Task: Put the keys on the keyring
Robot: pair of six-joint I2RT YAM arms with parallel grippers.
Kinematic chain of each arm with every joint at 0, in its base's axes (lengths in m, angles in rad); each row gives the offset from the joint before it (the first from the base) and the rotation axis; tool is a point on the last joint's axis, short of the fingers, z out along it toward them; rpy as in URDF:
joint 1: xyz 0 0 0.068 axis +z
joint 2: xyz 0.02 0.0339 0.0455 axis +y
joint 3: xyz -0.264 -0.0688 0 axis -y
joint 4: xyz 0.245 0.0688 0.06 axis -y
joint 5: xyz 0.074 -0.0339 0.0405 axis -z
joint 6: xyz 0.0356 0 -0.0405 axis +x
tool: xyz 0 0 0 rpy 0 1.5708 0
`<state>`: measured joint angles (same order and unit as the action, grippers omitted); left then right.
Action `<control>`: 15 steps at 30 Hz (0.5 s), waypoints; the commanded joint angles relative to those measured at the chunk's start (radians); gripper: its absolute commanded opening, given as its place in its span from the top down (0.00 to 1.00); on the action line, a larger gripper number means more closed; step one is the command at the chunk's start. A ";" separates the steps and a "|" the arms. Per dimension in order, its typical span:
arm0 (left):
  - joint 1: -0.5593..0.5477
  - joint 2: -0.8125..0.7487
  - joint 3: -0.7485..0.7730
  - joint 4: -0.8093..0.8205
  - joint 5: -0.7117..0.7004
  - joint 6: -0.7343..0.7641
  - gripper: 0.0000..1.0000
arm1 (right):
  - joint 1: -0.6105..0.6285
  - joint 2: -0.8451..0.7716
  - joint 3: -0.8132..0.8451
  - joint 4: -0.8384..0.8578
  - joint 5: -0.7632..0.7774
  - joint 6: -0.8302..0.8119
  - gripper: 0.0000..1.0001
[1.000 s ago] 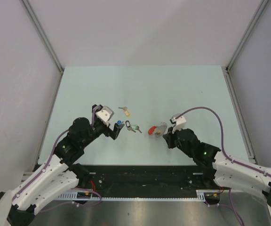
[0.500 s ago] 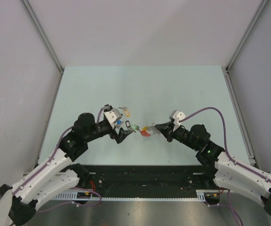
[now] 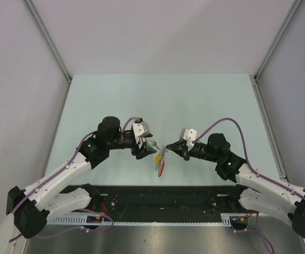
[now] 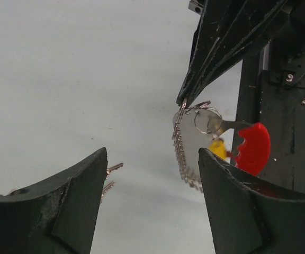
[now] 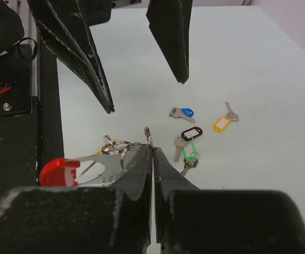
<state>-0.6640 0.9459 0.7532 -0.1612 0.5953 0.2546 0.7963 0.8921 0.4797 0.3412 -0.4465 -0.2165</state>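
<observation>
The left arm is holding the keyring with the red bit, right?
Not quite: it is the right arm. The right end effector is pinched shut on the keyring with the red bit. The left end effector is open beside it and holds nothing. The right wrist view shows this best.

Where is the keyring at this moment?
In the top view the keyring hangs mid-table from the shut right gripper, just right of the left gripper, whose jaws stand apart.

Keys: they are lying in plain view on the table. Keyring: one end is lying hidden behind the right gripper.
</observation>
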 commanded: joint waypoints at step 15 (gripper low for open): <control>-0.052 0.123 0.054 0.038 0.103 0.048 0.40 | 0.061 0.076 0.128 -0.119 0.026 -0.142 1.00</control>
<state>-0.7033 1.0412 0.7597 -0.1467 0.6674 0.2726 0.8402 0.9562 0.5472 0.2340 -0.4587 -0.3202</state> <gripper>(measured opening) 0.622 0.009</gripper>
